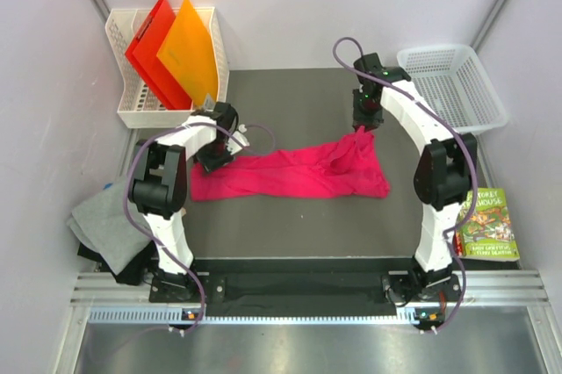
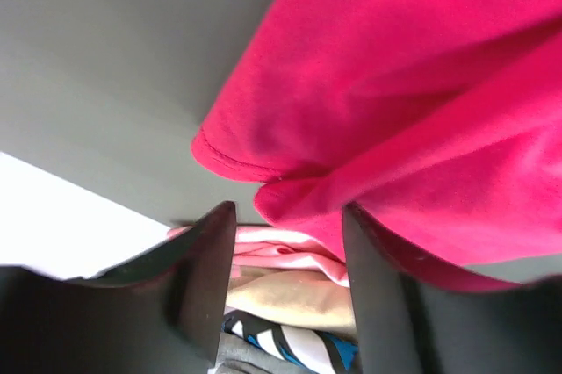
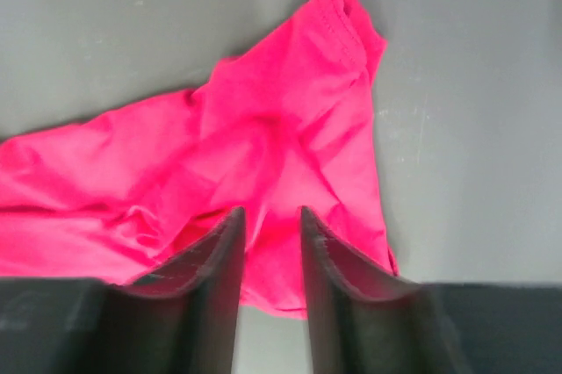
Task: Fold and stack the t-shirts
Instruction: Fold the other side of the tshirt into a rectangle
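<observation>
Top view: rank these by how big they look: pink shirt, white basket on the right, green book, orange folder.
1. pink shirt
2. white basket
3. green book and orange folder: about alike. The folder stands on edge in its rack, partly hidden, so I won't rank those two.

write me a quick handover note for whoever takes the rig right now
Right gripper: jaws narrow, empty, above the magenta shirt at its right end.
Left gripper: at the shirt's left hem, jaws apart, grip unclear.
The shirt lies as a long band across the mat. The other shirts are piled off its left edge.
Done: that pile, it seems.
Left: finish folding the magenta one and stack it.
</observation>
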